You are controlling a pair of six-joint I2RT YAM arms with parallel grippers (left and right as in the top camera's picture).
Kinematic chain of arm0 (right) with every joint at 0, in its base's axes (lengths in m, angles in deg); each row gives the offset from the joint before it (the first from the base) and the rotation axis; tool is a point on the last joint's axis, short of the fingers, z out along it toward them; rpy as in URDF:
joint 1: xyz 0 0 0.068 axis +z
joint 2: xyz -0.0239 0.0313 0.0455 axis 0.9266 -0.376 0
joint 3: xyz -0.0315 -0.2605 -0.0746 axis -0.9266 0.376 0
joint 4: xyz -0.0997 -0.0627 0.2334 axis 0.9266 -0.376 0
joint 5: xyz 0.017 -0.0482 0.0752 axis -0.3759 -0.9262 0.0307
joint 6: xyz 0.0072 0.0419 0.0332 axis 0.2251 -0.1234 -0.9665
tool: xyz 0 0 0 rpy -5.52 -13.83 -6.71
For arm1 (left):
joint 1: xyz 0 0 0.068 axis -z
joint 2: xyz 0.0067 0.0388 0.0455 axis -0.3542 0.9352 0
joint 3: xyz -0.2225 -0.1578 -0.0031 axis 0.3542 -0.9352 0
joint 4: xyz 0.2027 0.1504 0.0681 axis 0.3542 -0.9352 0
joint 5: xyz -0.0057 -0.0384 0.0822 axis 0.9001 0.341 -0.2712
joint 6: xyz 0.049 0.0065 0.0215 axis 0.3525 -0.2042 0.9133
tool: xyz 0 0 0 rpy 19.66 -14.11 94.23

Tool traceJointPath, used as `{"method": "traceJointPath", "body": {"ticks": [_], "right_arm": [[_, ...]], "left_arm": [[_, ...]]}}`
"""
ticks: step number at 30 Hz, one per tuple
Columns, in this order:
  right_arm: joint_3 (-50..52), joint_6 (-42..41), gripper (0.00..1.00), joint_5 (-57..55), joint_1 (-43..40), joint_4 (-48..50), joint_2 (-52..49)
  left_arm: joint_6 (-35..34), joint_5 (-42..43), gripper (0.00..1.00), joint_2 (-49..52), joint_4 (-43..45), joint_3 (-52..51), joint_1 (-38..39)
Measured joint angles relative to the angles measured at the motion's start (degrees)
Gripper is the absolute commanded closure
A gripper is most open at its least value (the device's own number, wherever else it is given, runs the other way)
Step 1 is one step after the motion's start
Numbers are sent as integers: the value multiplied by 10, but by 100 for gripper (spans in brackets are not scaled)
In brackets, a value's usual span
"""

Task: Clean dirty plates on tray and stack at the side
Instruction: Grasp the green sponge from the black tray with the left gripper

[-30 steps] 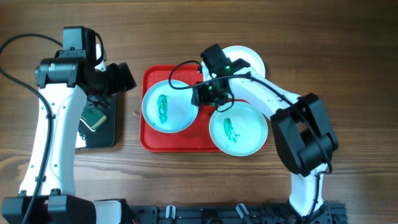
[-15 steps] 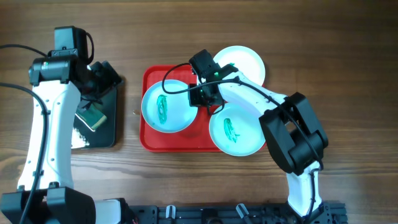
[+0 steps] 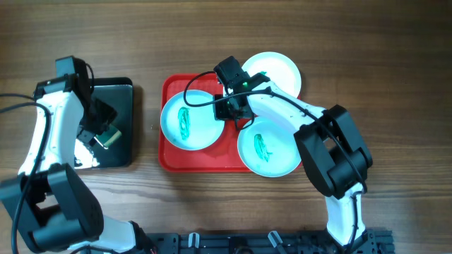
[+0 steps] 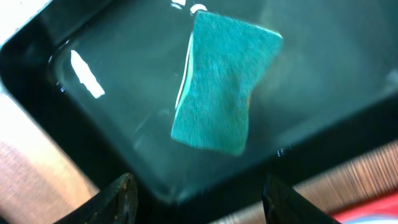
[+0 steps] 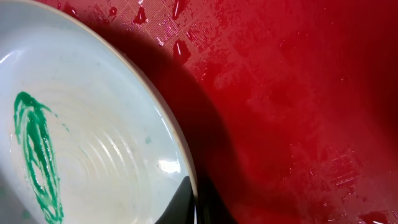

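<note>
- At the right edge of the left plate, the right gripper has a finger on either side of the rim. I cannot tell whether it is clamped.
- That plate, smeared green in the centre, lies on the left half of the red tray.
- A second smeared plate overlaps the tray's near right corner, and a third smeared plate lies at its far right corner.
- Well to the left, the left gripper hangs with its fingers partly open over the green sponge, which lies in the wet black tray.
</note>
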Motion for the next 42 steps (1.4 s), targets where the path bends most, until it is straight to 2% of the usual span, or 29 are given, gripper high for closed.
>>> {"method": "traceJointPath", "body": {"ticks": [1, 5, 8, 12, 15, 20, 26, 27, 30, 32, 38, 42], "right_arm": [[0, 0, 96, 0, 0, 0, 0], [0, 0, 96, -1, 0, 1, 0], [0, 0, 96, -1, 0, 1, 0], [0, 0, 96, -1, 0, 1, 0], [0, 0, 96, -2, 0, 2, 0], [0, 0, 96, -2, 0, 2, 0], [0, 0, 96, -2, 0, 4, 0], [0, 0, 96, -2, 0, 4, 0], [0, 0, 96, -3, 0, 4, 0], [0, 0, 96, -4, 0, 4, 0], [0, 0, 96, -4, 0, 4, 0], [0, 0, 96, -4, 0, 5, 0]], "left_arm": [[-1, -1, 35, 6, 23, -12, -6], [4, -2, 51, 23, 92, -46, -9], [28, -2, 57, 40, 125, -62, -9], [41, -17, 55, 62, 145, -63, -9], [43, -22, 60, 64, 155, -63, -16], [62, -26, 61, 74, 187, -63, -18], [71, -26, 64, 94, 193, -62, -18], [71, -25, 68, 97, 193, -62, -18], [77, -23, 87, 112, 195, -57, -18], [80, -18, 96, 117, 197, -53, -17], [80, -13, 96, 120, 191, -48, -17], [93, -13, 96, 123, 115, -20, -18]]}}
